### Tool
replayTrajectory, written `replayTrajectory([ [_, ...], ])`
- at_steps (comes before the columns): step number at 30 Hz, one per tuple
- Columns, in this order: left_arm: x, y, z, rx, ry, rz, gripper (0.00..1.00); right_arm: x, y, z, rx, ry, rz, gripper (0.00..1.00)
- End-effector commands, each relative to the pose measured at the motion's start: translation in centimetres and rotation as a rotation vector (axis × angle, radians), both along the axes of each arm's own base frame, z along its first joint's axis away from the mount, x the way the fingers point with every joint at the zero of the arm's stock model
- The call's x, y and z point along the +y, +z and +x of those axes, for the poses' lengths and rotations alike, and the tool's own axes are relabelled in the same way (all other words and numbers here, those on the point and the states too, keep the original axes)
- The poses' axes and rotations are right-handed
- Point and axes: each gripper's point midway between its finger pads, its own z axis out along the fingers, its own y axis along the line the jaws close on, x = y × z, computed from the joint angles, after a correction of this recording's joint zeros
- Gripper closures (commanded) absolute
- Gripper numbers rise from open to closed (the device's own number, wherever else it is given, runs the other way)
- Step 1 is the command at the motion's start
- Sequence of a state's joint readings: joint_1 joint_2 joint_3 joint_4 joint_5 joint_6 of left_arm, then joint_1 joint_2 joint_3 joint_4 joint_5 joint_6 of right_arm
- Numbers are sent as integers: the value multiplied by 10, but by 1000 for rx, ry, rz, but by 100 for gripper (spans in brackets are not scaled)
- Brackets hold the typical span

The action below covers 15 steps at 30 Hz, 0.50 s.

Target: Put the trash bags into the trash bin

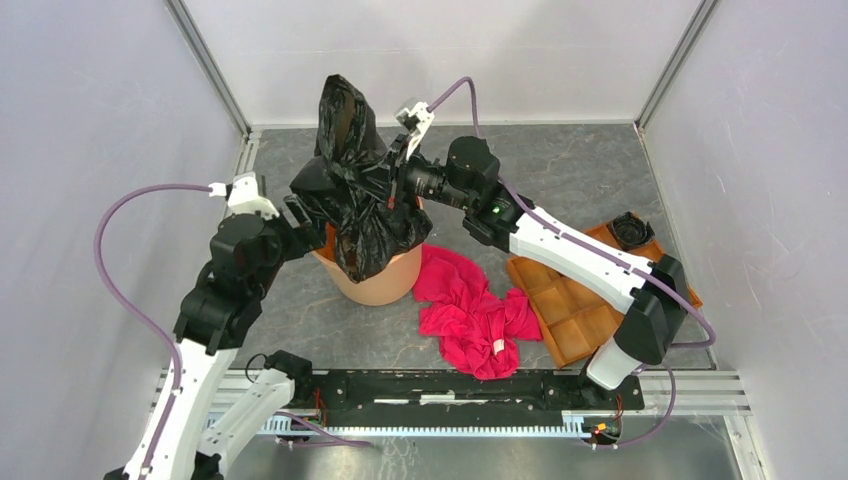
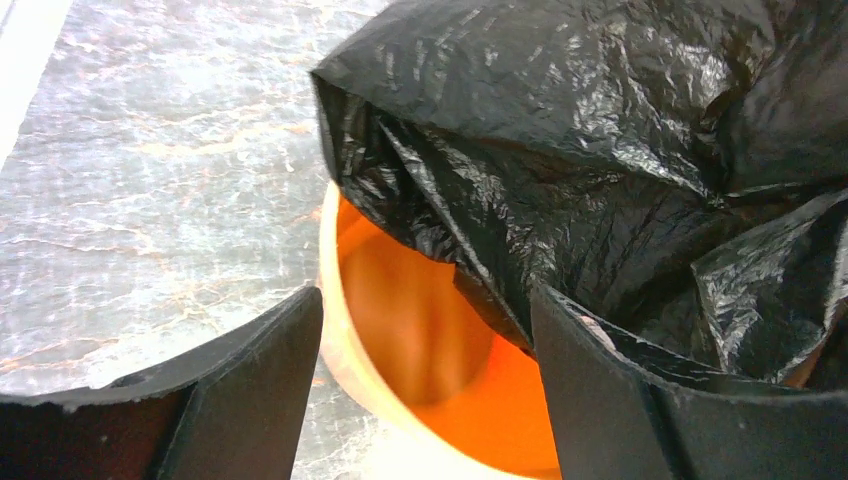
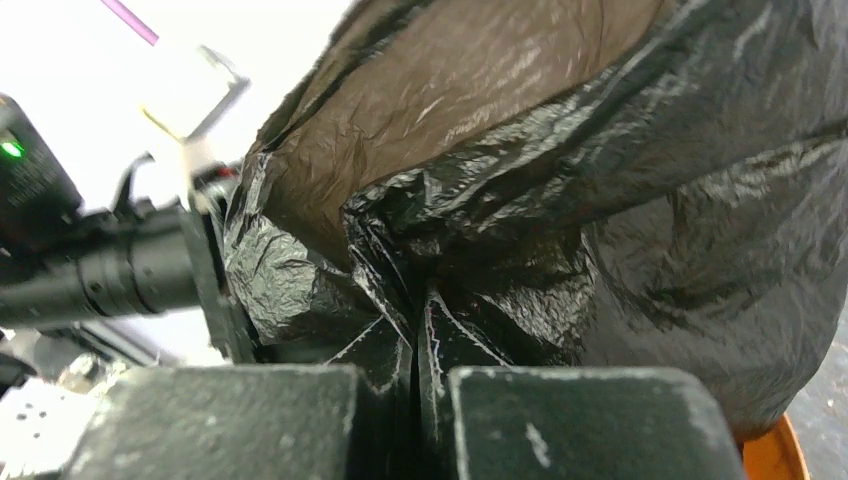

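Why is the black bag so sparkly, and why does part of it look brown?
Left wrist view: light glints off the crinkles of the trash bag. Right wrist view: a bright, washed-out white background shines through the thin plastic, turning it brown. Top view: evenly lit and sharp.

**Bin left of centre, bag over it**

Bin stands on the table, left of centre. Bag rises above it, its lower part hanging in and over the rim. Left gripper sits at the bin's left side, jaws apart. Right gripper is at the bag's right, pinching a fold. Cloth lies just right of the bin and touches the tray farther right.
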<state>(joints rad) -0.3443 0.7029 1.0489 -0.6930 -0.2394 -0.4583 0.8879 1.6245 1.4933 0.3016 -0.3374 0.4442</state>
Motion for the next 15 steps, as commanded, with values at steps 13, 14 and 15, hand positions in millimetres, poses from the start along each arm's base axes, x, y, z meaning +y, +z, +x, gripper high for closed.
replayTrajectory([
  [13, 53, 68, 43, -54, 325, 175, 15, -41, -21, -79, -142, 416, -155, 99],
  [14, 51, 78, 50, -70, 323, 146, 15, -43, -21, -81, -160, 421, -153, 99],
  [15, 44, 83, 65, -65, 310, 113, 15, -45, -22, -82, -171, 434, -154, 99],
])
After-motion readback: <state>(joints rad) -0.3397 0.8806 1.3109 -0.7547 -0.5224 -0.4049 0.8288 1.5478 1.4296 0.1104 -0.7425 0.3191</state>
